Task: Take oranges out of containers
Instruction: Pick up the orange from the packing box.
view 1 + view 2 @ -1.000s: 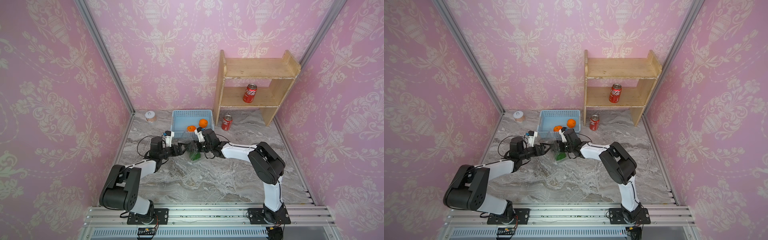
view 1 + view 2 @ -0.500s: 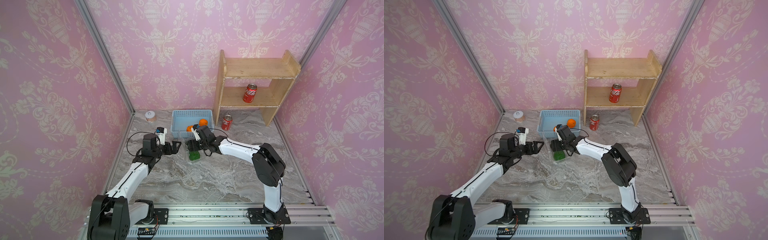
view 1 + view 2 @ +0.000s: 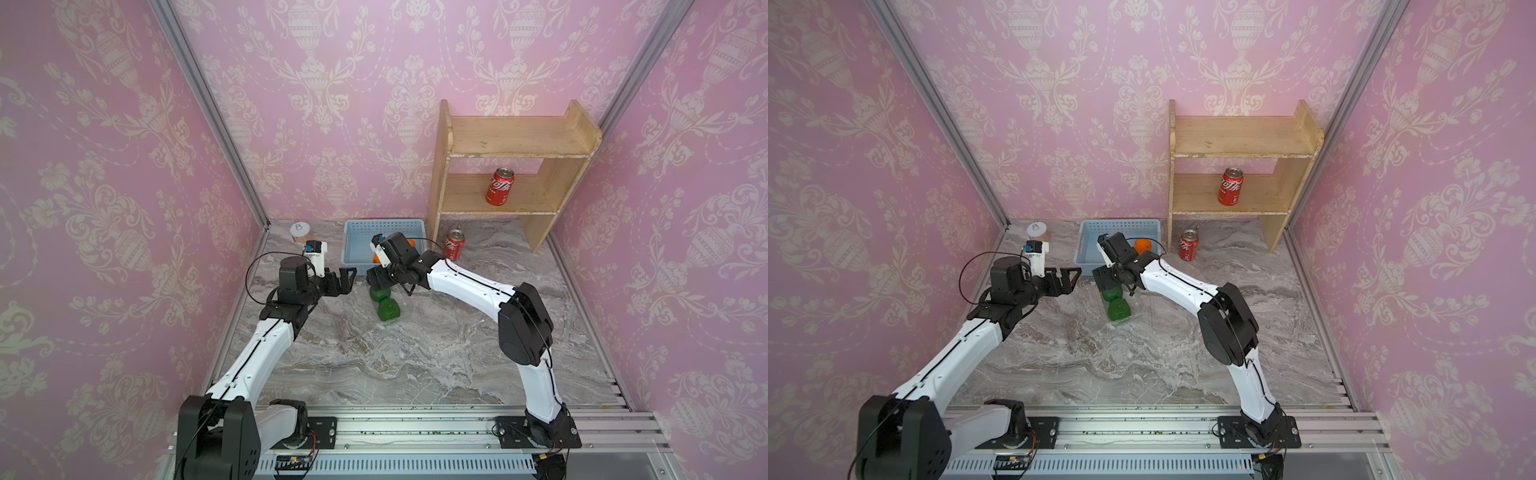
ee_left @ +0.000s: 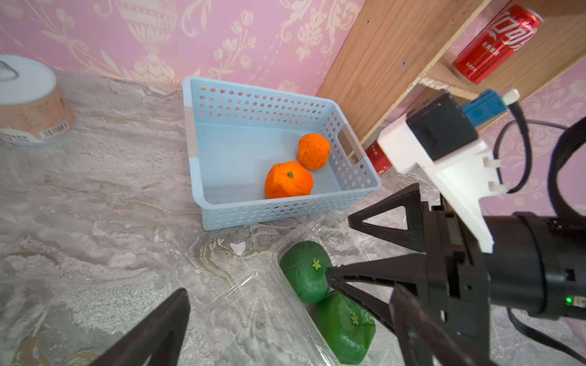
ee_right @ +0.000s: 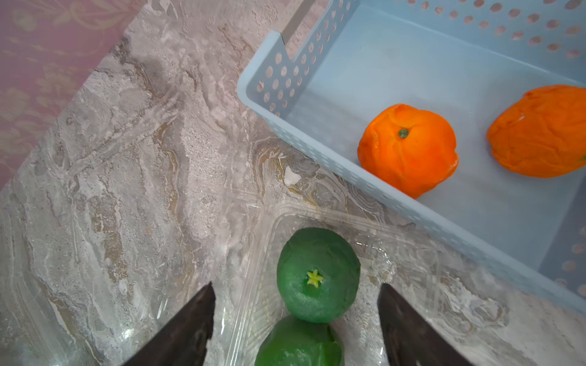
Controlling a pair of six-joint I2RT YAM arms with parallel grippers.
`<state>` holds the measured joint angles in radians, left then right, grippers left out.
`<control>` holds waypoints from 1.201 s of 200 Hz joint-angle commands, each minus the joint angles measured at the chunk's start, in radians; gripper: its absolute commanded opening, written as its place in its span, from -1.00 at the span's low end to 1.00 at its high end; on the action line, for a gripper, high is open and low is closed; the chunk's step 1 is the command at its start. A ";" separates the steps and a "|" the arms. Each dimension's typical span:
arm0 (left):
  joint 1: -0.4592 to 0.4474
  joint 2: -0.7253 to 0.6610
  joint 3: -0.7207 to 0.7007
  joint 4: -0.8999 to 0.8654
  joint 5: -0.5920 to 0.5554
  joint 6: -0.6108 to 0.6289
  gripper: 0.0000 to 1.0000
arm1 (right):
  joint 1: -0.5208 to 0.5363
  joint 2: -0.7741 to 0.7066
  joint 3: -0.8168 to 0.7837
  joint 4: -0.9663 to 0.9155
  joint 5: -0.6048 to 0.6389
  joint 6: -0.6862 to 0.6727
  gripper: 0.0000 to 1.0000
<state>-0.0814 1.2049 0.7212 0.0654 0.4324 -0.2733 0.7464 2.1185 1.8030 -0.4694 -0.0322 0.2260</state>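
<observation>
My right claw (image 5: 296, 294) hangs spread wide and empty, one finger on each side of the nearer dark green, dimpled round orange (image 5: 318, 274), touching nothing. That fruit and its green twin (image 5: 299, 343) lie against each other in the open clear thin plastic clamshell container (image 5: 412, 263) on the grey marbled counter (image 5: 126, 190). I judge the fruit light, a little soft and matte, so I would pinch across its middle. The flimsy tray may lift along with it. The light-blue perforated plastic basket (image 5: 396, 202), holding two bright orange fruits (image 5: 409, 149), stands just beside, and free room lies away from it. My left claw (image 3: 348, 279) is open, empty and near.
</observation>
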 commanded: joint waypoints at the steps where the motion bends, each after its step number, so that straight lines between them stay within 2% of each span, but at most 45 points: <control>1: 0.003 0.069 -0.054 0.119 0.083 -0.052 0.98 | -0.013 0.035 0.032 -0.096 -0.023 -0.057 0.63; 67: 0.003 0.192 -0.051 0.215 0.146 -0.078 0.98 | -0.017 0.122 0.127 -0.174 -0.061 -0.074 0.63; 143: 0.002 0.211 -0.057 0.241 0.164 -0.079 0.98 | -0.018 0.196 0.248 -0.274 -0.080 -0.076 0.57; 183: 0.002 0.212 -0.059 0.241 0.172 -0.076 0.98 | -0.019 0.186 0.248 -0.285 -0.097 -0.079 0.54; 240: 0.002 0.215 -0.062 0.252 0.183 -0.081 0.98 | -0.025 0.222 0.353 -0.432 -0.108 -0.190 0.53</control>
<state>-0.0814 1.4101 0.6704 0.2924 0.5777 -0.3359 0.7277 2.3116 2.0819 -0.8066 -0.1249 0.1074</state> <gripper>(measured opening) 0.991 0.767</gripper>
